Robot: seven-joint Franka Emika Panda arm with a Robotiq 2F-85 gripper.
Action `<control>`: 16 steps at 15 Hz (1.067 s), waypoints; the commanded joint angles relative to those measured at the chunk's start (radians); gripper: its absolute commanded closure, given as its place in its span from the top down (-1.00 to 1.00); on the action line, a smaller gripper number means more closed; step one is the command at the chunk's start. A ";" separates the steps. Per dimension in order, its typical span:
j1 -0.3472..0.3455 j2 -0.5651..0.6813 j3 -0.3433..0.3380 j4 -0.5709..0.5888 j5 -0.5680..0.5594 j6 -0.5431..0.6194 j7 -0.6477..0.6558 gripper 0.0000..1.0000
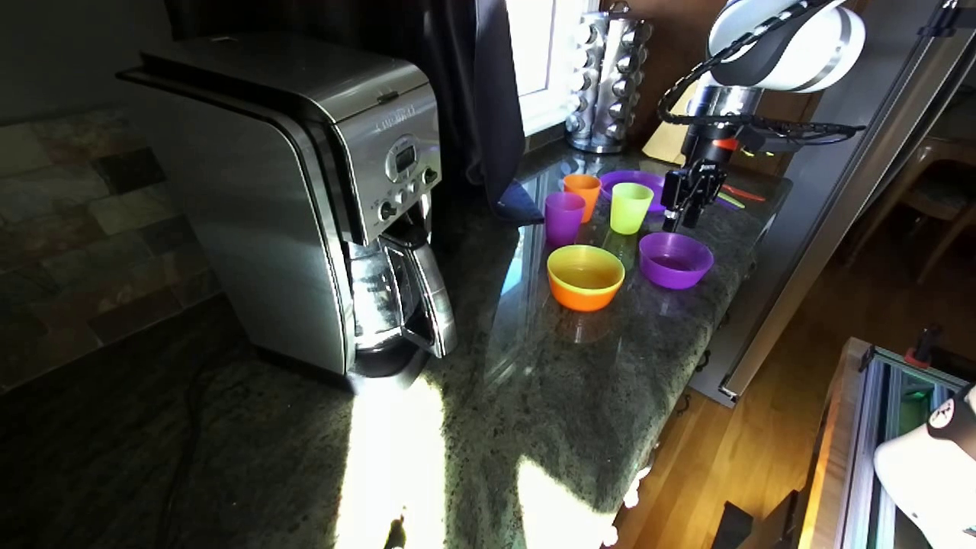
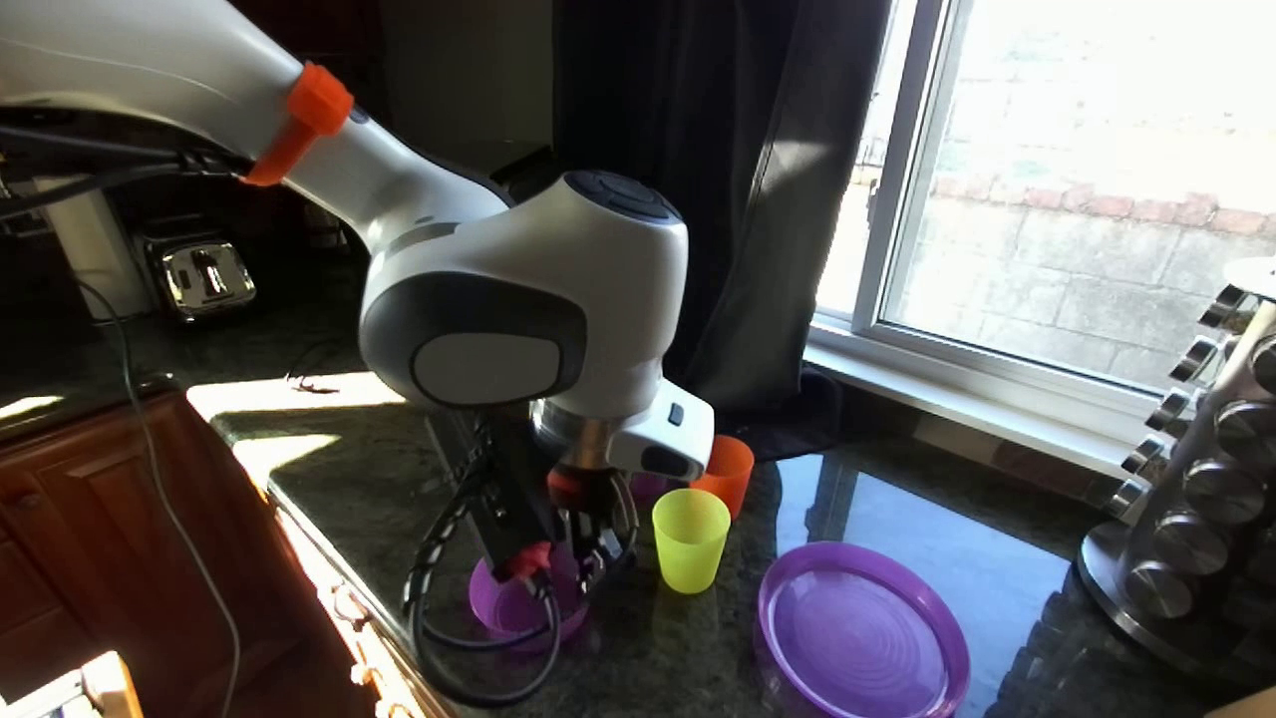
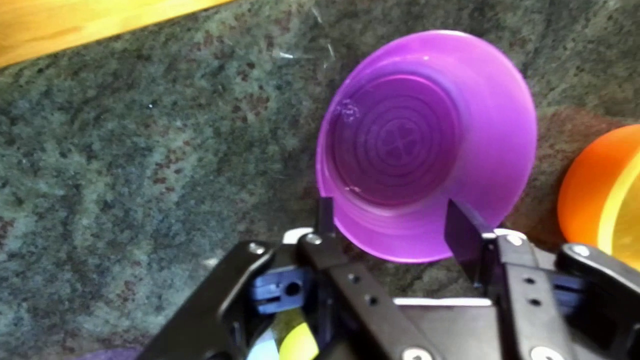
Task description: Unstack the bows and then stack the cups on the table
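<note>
A purple bowl (image 1: 675,263) stands upright on the dark stone table (image 1: 564,396); it also shows in the wrist view (image 3: 480,135). My gripper (image 3: 392,215) is open above its near rim, fingers apart with nothing clamped; in an exterior view the gripper (image 1: 681,221) hangs just behind the bowl. A lime-green bowl (image 1: 585,267) sits nested in an orange bowl (image 1: 584,300) beside it. Behind stand a purple cup (image 1: 564,219), an orange cup (image 1: 582,191) and a lime-green cup (image 1: 630,210), separate and upright. The arm partly hides the purple and orange cups in an exterior view (image 2: 733,474).
A purple plate (image 2: 862,638) lies behind the lime-green cup. A round spice rack (image 1: 610,84) stands at the back by the window. Cutlery (image 1: 736,197) lies near the gripper. A coffee maker (image 1: 305,191) and a dark curtain (image 1: 496,107) stand along the wall side.
</note>
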 commanded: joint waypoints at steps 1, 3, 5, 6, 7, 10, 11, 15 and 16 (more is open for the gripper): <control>0.024 -0.116 0.028 -0.048 -0.005 0.005 0.074 0.87; 0.045 -0.132 0.054 -0.042 -0.004 0.000 0.116 1.00; 0.067 -0.123 0.081 -0.028 -0.005 -0.005 0.168 1.00; 0.076 -0.113 0.093 -0.020 -0.005 -0.007 0.190 1.00; 0.085 -0.098 0.101 -0.012 0.000 -0.009 0.209 1.00; 0.107 -0.053 0.123 0.005 0.017 -0.013 0.276 0.98; 0.113 -0.041 0.129 0.008 0.021 -0.016 0.290 1.00; 0.124 0.010 0.137 0.025 0.030 -0.022 0.324 1.00; 0.124 0.022 0.138 0.031 0.033 -0.022 0.329 1.00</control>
